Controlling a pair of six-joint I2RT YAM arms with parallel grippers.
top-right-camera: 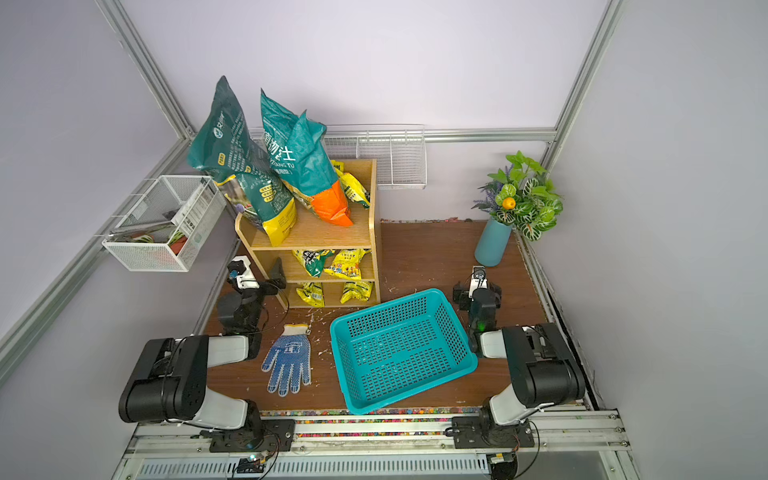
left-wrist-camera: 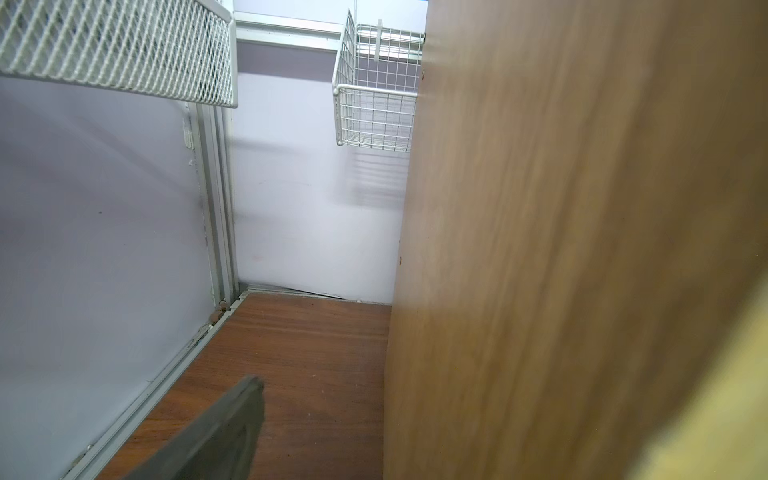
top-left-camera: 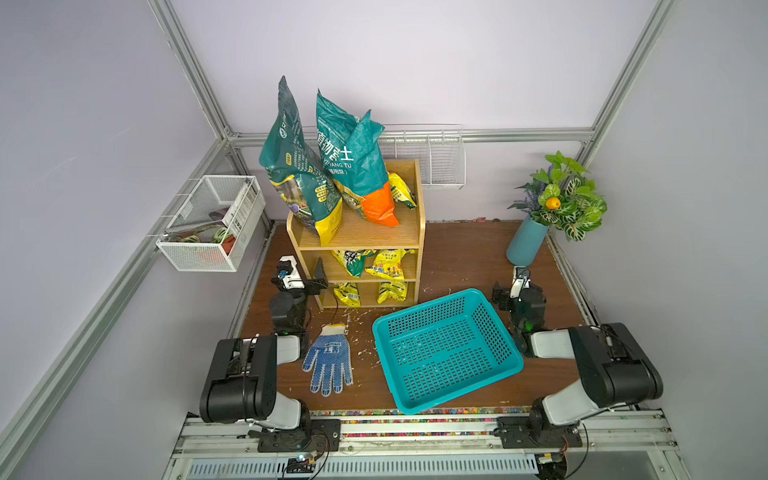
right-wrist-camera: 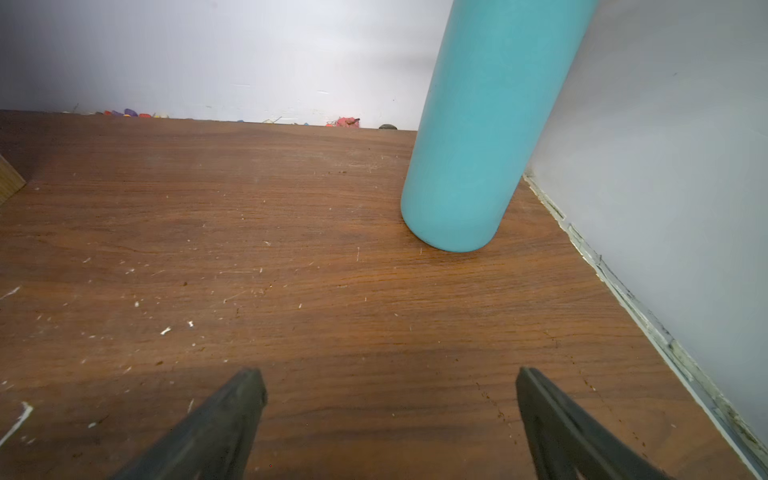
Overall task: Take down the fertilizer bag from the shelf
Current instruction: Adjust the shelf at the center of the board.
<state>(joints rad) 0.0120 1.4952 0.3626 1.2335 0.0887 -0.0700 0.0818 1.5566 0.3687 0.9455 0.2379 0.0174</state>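
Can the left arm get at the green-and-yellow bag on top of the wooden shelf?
Probably yes: the open left gripper sits beside the shelf, below the green-and-yellow bag, with nothing between; it must rise.

The left gripper [top-left-camera: 320, 276] is standing with its jaws spread wide, only one finger [left-wrist-camera: 224, 424] showing in its wrist view. The right gripper [right-wrist-camera: 390, 382] is gaping too, nothing between its jaws. The left arm [top-left-camera: 245, 374] and right arm [top-left-camera: 602, 365] are sitting folded, elbows raised behind the jaws.
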